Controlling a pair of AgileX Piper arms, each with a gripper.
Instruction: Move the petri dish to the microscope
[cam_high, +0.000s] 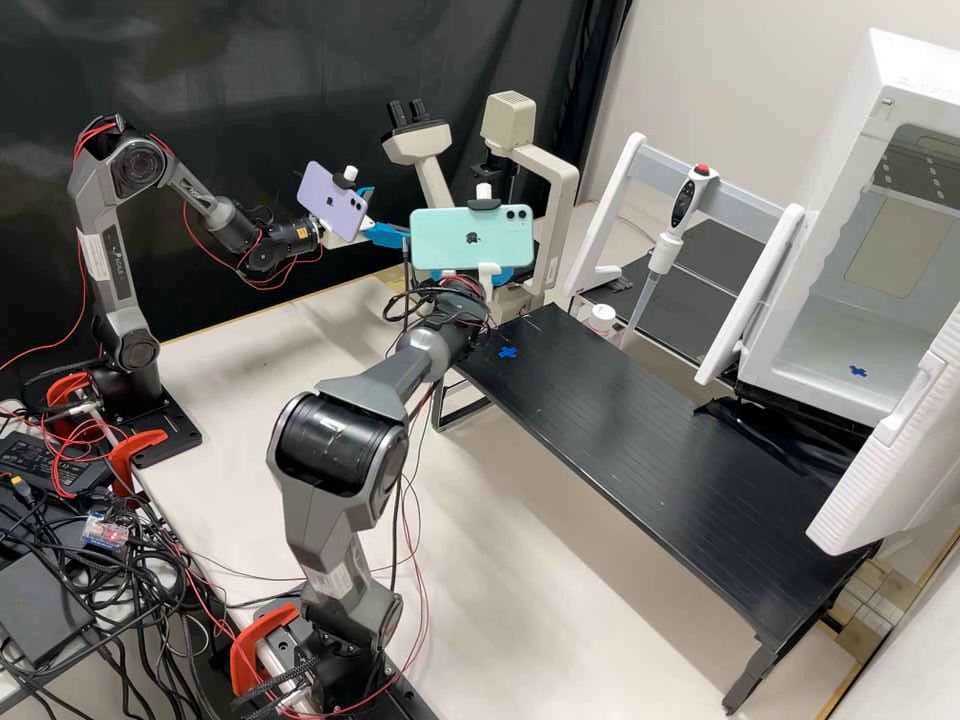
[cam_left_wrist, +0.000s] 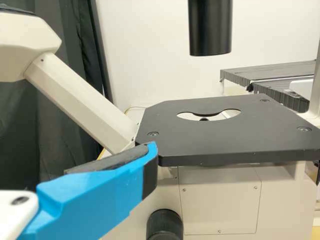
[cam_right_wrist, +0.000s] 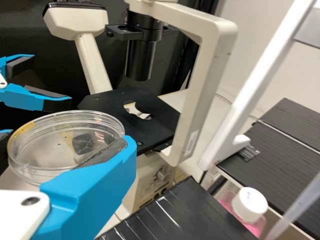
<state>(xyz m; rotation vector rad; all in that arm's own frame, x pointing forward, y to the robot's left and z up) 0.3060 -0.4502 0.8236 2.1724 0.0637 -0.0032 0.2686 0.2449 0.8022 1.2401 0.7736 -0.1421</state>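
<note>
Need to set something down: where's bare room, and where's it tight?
Bare: black shelf between blue cross and open white door; pale bench between that shelf and the near arm.
Tight: beside the microscope, with left gripper and right gripper, which holds the dish; around pipette and bottle; the cable tangle.

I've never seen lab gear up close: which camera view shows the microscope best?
The right wrist view: the microscope has its stage, black tube and pale frame together there. In the high view, a phone hides its middle. The left wrist view gives the stage close up, with part of the tube.
</note>
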